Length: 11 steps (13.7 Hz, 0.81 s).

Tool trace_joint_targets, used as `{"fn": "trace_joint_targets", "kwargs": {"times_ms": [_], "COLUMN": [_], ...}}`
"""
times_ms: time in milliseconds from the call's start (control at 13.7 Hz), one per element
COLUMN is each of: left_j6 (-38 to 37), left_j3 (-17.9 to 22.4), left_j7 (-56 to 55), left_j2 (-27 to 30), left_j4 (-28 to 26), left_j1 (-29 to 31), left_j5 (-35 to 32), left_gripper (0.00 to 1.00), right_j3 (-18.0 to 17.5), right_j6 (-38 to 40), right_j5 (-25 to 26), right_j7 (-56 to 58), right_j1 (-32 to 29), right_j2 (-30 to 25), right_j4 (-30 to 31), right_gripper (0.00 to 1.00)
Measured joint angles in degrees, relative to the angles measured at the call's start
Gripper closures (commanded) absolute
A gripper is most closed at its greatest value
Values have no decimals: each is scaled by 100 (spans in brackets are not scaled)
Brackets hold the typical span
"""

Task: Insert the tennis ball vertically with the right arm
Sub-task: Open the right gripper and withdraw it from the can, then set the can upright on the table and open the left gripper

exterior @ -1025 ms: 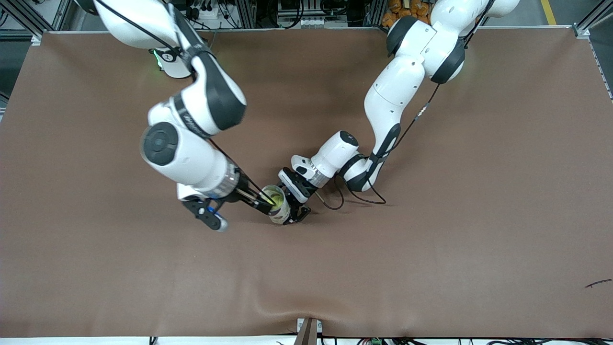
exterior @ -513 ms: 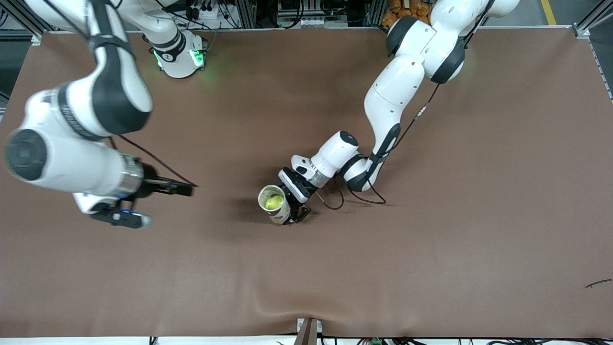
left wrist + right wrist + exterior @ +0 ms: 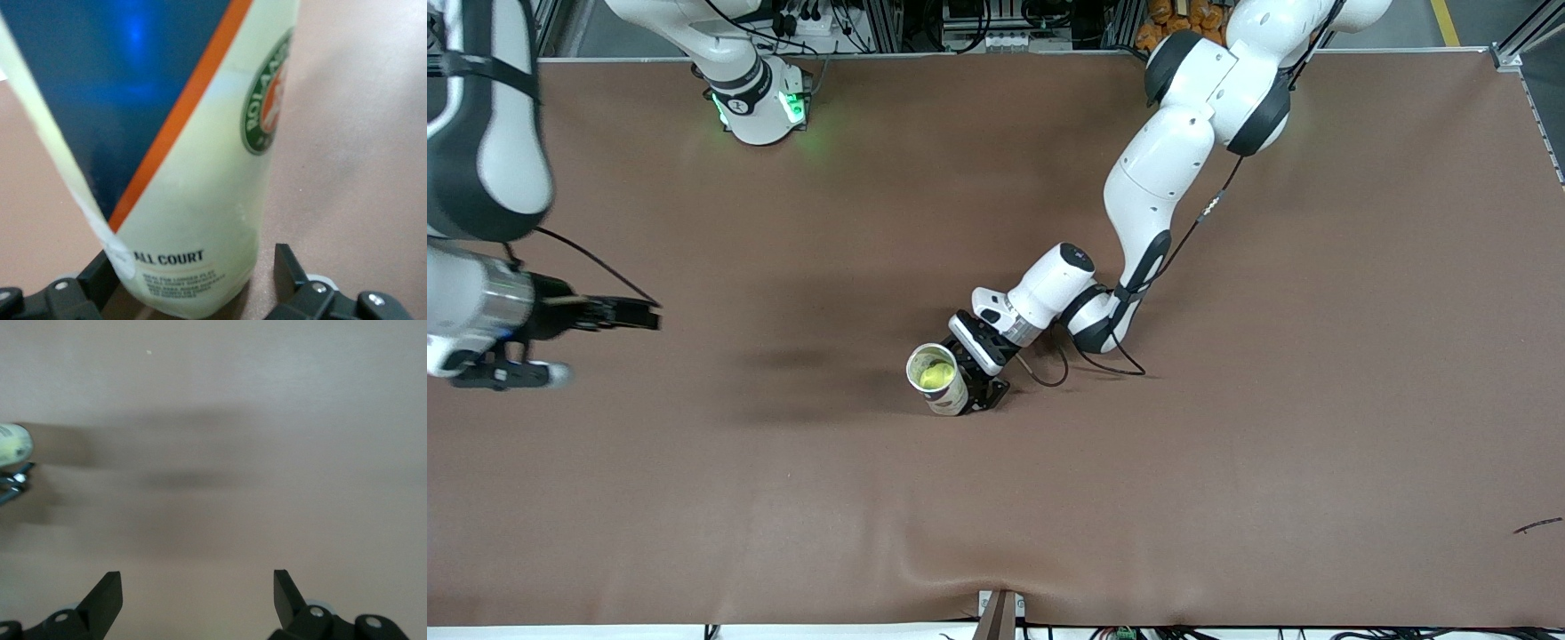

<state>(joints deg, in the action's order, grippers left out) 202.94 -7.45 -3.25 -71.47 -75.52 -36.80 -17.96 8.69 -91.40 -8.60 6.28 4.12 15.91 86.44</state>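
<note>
Yellow-green tennis ball (image 3: 933, 376) is seen inside the upright can (image 3: 940, 380), standing mid-table on the brown table (image 3: 1227, 444). The left gripper (image 3: 976, 384) is set low around the can's base, at the can's 3 o'clock; fingers (image 3: 288, 265) are spread, one clearly apart from the wall. The right gripper (image 3: 645, 316) is held wide open and empty, over the right arm's end of the table. Insertion is judged done; only withdrawal is left.
</note>
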Motion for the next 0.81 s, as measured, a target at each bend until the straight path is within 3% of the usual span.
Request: {"fn": "trace_joint_targets", "kwargs": {"times_ms": [439,806], "left_j6": [14,-14], "left_j3": [-6,-456], "left_j7": [-244,-309], "left_j2": [855,2029], "left_j4": [-1327,-2886], "left_j1": [189,1090], "left_j5": [0,1], "left_gripper": [0,0], "right_j3": [-70,-194], "right_j6": [359,823], "right_j5": [329,667], "right_j7": [483,419], "right_j1": [-221,-243], "right_j2": [-876,-1503], "right_j4": [205,269], "right_gripper": [0,0]}}
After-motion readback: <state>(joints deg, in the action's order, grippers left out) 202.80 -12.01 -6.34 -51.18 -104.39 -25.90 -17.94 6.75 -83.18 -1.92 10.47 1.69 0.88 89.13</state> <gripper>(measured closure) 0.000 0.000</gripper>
